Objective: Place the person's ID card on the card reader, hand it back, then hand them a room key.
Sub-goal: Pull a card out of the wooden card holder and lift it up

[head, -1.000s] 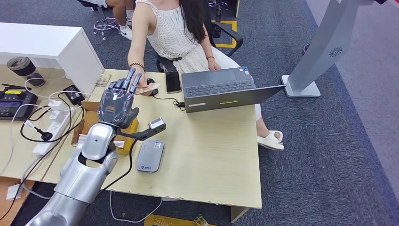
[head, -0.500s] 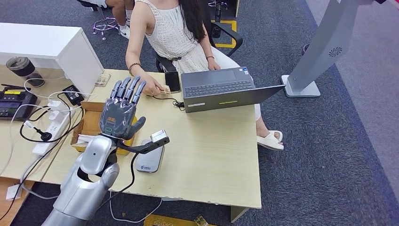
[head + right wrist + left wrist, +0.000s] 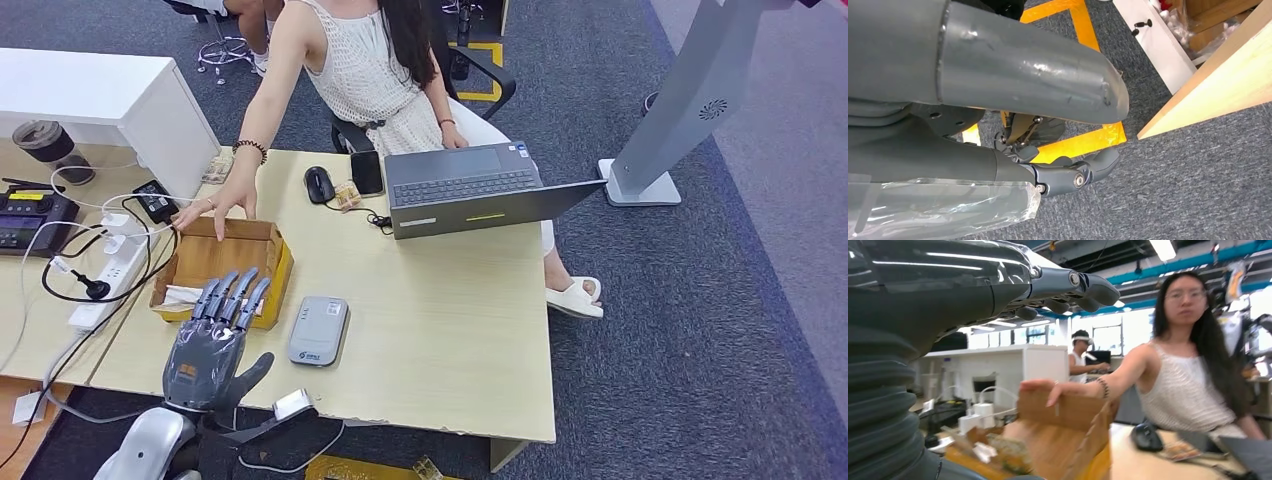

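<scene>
fingers (image 3: 232,296) beside card reader (image 3: 320,331), apart

My left hand (image 3: 973,295) fills the near side, fingers (image 3: 1088,290) spread w/ nothing in them. Past them a cardboard box (image 3: 1063,435) sits on the tabletop (image 3: 1138,465) — a person's hand (image 3: 1048,387) rests on its rim, arm stretched out, bead bracelet (image 3: 1104,388) at the wrist. Black mouse (image 3: 1146,436) just beside the box. White power strip (image 3: 975,421) w/ cables behind it — blurry.
</scene>
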